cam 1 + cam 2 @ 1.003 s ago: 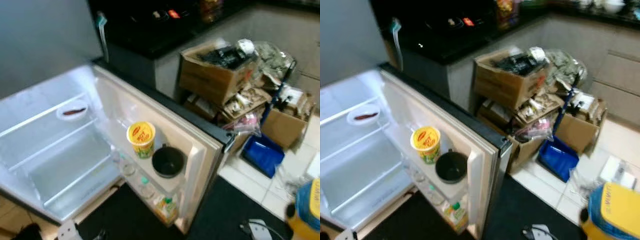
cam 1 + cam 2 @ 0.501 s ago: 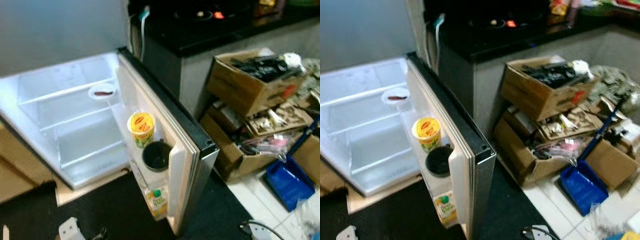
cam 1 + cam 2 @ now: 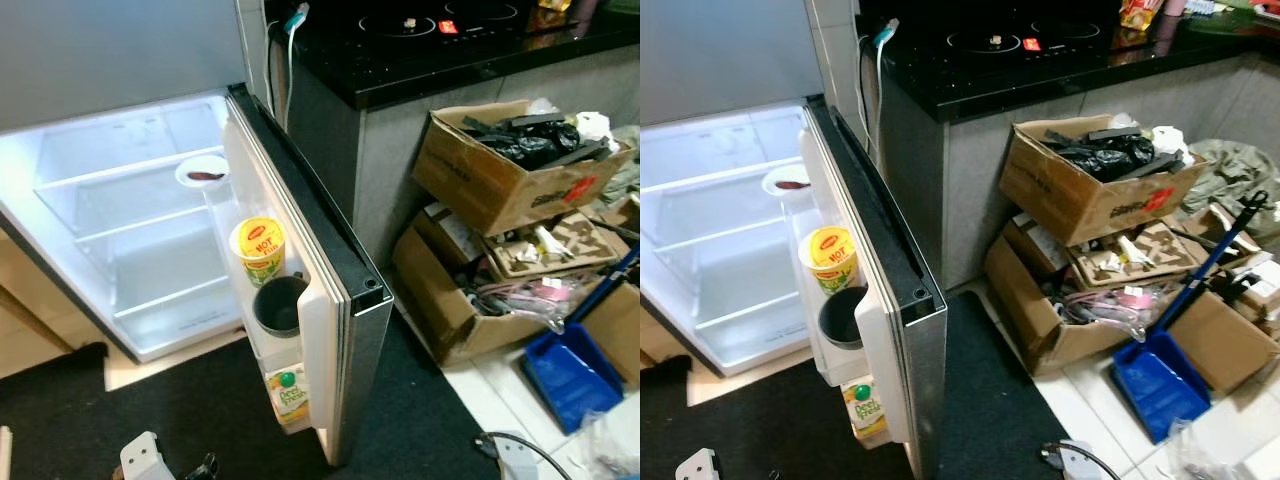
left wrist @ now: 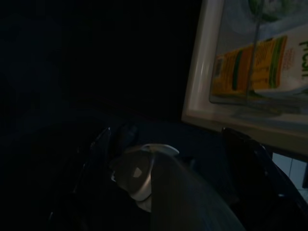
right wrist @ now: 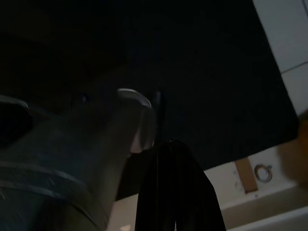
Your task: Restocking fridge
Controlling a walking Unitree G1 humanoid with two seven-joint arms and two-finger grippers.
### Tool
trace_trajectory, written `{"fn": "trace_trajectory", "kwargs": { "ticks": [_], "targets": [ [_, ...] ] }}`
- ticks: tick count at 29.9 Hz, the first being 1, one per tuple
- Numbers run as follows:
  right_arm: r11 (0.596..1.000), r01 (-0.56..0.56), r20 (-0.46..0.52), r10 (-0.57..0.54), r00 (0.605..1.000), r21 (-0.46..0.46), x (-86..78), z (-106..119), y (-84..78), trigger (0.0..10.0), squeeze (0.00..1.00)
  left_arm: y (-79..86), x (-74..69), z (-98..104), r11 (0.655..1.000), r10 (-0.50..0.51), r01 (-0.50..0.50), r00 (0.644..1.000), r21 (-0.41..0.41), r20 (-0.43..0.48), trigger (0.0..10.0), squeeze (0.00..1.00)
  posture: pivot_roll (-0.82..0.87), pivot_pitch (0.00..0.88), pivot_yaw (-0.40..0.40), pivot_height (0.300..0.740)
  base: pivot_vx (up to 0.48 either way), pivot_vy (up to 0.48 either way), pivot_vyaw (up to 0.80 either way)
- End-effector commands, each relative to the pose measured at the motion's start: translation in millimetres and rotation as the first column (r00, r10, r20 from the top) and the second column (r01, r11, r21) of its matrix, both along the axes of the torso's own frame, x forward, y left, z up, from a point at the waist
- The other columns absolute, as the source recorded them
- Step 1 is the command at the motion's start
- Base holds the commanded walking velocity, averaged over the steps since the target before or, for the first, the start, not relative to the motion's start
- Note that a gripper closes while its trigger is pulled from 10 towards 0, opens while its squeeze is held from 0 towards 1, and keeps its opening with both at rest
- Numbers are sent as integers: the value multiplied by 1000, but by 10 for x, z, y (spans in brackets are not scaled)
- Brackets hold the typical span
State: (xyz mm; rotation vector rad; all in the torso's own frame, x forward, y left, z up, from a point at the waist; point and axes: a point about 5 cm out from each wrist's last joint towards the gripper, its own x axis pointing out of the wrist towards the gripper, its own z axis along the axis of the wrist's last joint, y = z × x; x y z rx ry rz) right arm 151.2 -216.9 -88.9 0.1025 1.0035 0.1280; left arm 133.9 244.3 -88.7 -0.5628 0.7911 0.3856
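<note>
White-lined open fridge (image 3: pixel 150 250) sits at left, lit, its glass shelves bare except one small white dish (image 3: pixel 202 172) with something dark red in it on the top shelf. The fridge door (image 3: pixel 300 280) swings out toward the robot; its racks hold one yellow instant-noodle cup (image 3: pixel 258 250), one black round mug (image 3: pixel 280 305) just below and touching it, and one green-and-white juice carton (image 3: pixel 288 395) in the bottom rack. The black-topped table (image 3: pixel 1060 50) with a hob is just right of the fridge. To the right are three brown cardboard boxes (image 3: pixel 1090 185) stacked full of clutter, and one blue dustpan (image 3: pixel 1160 375) on the tile floor. Left tool (image 4: pixel 168 144) hangs low in the dark near the door's bottom rack, with the juice carton beyond it; fingers look apart, a grey, silvery object between them. Right tool (image 5: pixel 168 192) hangs idle over the black floor mat (image 3: pixel 220 410); cannot tell its state. Judgement: an item is already in hand, so this looks like an approach or survey step. To do it well, keep hold of the item, keep clear of the door edge, and aim for the bare shelves rather than the crowded door rack.
</note>
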Motion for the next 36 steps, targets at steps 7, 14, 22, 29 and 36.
{"fn": "trace_trajectory", "kwargs": {
  "ticks": [7, 14, 22, 29, 36],
  "targets": [
    [998, -35, 129, 28, 991, 58, 294, 150, 31, 10000, 0, -32, -57, -33, 1000, 9, -9, 1000, -7, -28, 10000, 0, -61, 71, -17, 740, 0, -72, 0],
    [986, -139, 165, 123, 979, 90, 404, 206, 129, 10000, 0, -45, -54, -35, 1000, 5, -5, 1000, -10, -27, 10000, 0, -62, 71, -18, 740, 0, 0, 794],
    [969, -204, 177, 179, 968, 137, 429, 224, 205, 10000, 0, -47, -58, -37, 1000, -2, 2, 1000, -8, -30, 10000, 0, -58, 65, -21, 740, 0, 0, 791],
    [982, -166, 161, 150, 975, 88, 448, 220, 162, 10000, 0, -44, -67, -39, 1000, -7, 6, 999, -7, -32, 10000, 0, -56, 62, -19, 740, 0, 0, 788],
    [994, -106, 147, 104, 984, 3, 462, 221, 61, 10000, 0, -48, -68, -39, 1000, -15, 14, 999, -8, -33, 10000, 0, -54, 62, -20, 740, 0, 0, 785]
  ]
}}
